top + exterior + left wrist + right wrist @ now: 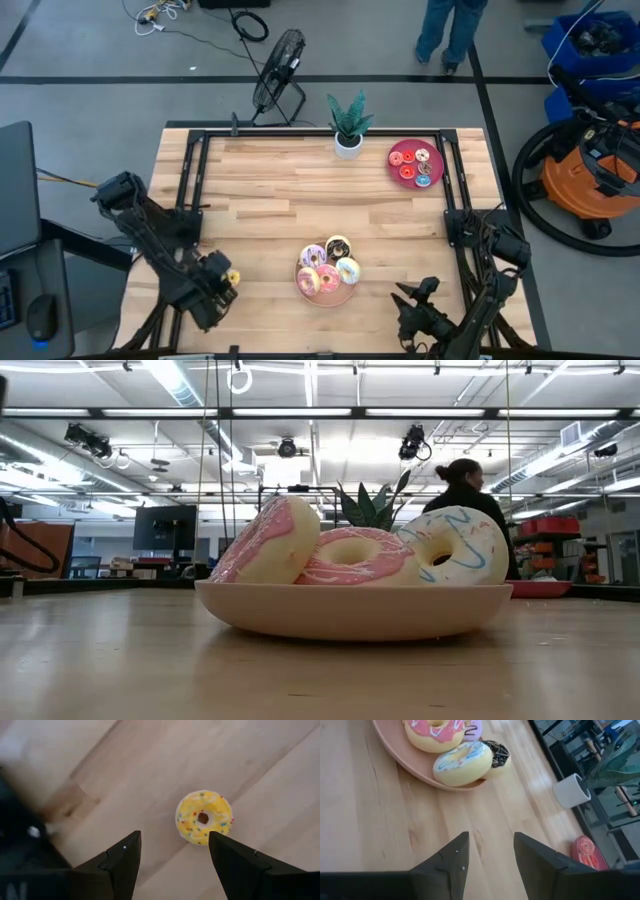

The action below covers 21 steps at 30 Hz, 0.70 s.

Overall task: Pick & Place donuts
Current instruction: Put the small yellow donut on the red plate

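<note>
High view, progress: I count several donuts piled on the pink plate near the front of the surface, and a few small ones on the dark red plate at the far right corner, beside the potted plant. I judge the task well along but unfinished.
High view, remaining: one yellow donut lies alone on the surface just beside the left end effector, well apart from either plate.
High view, right arm: the right end effector waits near the front edge, right of the pink plate.
Low view: three large donuts lean together on the pink plate; neither arm shows, and the plate hides anything behind it. A person stands in the room beyond.
Left wrist view: the left end effector hangs spread above the yellow donut, not touching it.
Right wrist view: the right end effector is spread and holds nothing; the pink plate is cut off by the frame, so I cannot complete my count.
Uncertain: the exact number of donuts on either plate.
</note>
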Each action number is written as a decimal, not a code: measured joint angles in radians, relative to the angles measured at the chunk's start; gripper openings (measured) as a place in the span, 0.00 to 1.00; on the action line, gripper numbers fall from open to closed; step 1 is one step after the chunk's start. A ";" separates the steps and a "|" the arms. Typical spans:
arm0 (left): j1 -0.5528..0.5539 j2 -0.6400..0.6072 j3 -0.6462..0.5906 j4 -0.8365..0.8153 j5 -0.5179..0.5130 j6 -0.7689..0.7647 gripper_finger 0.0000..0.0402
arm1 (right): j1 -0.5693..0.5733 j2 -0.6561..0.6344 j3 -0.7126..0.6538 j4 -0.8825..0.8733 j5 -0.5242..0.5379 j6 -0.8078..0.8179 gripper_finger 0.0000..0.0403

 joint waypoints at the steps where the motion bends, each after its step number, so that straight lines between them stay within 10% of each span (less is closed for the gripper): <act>1: -0.020 0.000 -0.013 0.016 -0.008 -0.044 0.59 | 0.000 0.000 0.000 0.001 -0.001 0.000 0.41; 10: -0.105 0.000 -0.206 0.229 -0.151 -0.362 0.50 | 0.000 0.000 0.000 0.004 0.007 -0.015 0.41; 21: -0.103 0.000 -0.245 0.366 -0.223 -0.313 0.32 | -0.005 0.000 0.000 0.006 0.007 -0.026 0.41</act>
